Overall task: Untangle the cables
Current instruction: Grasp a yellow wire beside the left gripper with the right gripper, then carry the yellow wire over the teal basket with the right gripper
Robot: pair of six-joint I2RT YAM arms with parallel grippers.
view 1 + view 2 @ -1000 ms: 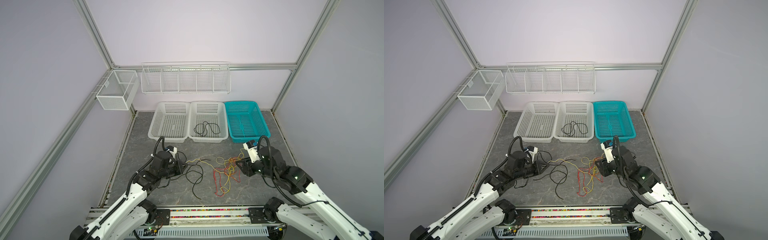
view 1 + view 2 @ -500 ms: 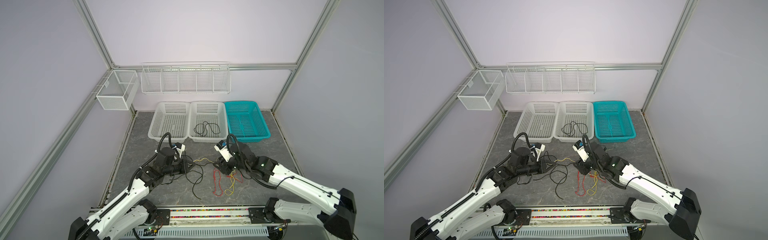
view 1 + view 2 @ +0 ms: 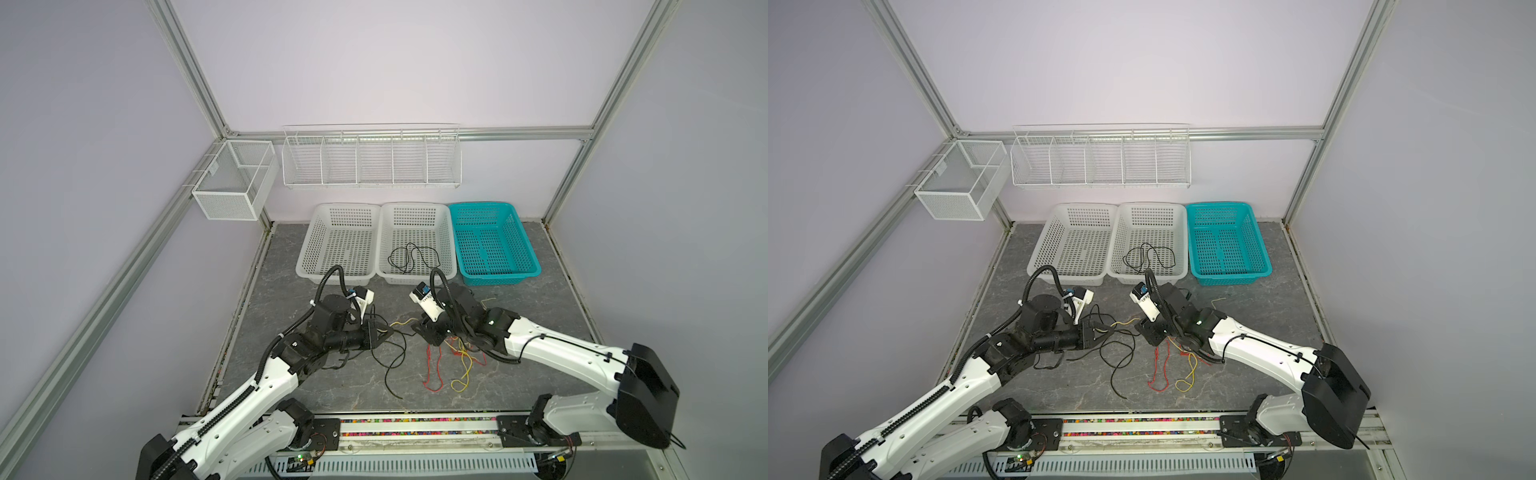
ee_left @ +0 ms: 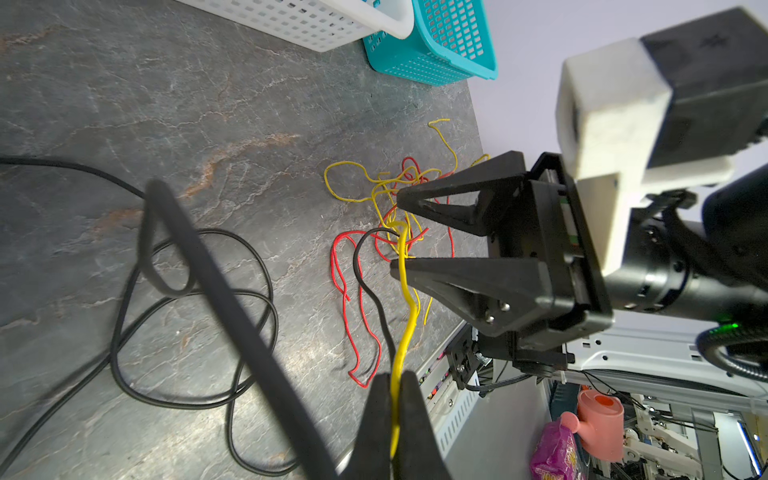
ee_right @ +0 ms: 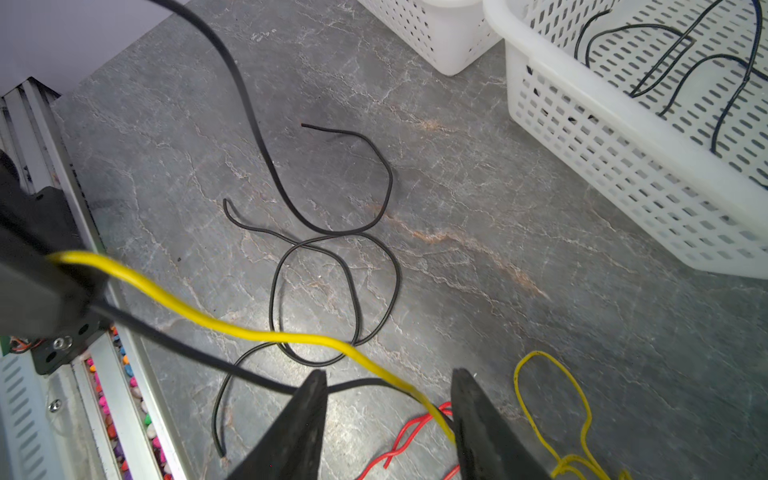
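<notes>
Your right claw (image 3: 420, 329) has swung across from the far side of the tangle. It now sits nose to nose with your left claw (image 3: 384, 335), close but not touching. That puts both claws on the same strand.

The left claw is pinched fully shut on the yellow cable (image 4: 405, 332), which runs from its tips straight into the other claw's mouth. The right claw stands about half open. Its jaws straddle that yellow cable without clamping it, so it holds nothing yet. A thin black strand (image 4: 355, 262) curls through the same gap, and I cannot tell which cable it belongs to.

The rest of the yellow is still knotted with the red cable (image 4: 333, 262) on the table, just behind and under the right claw. A loose black cable (image 5: 390, 178) sprawls in loops on the table between the arms. Another black cable (image 3: 411, 257) already lies in the middle white basket (image 3: 415, 205).

You look set to close the right claw on the yellow and draw it out of the red. Make sure the black strand is not caught in the same bite, or the pull may tighten the knot rather than free it.
</notes>
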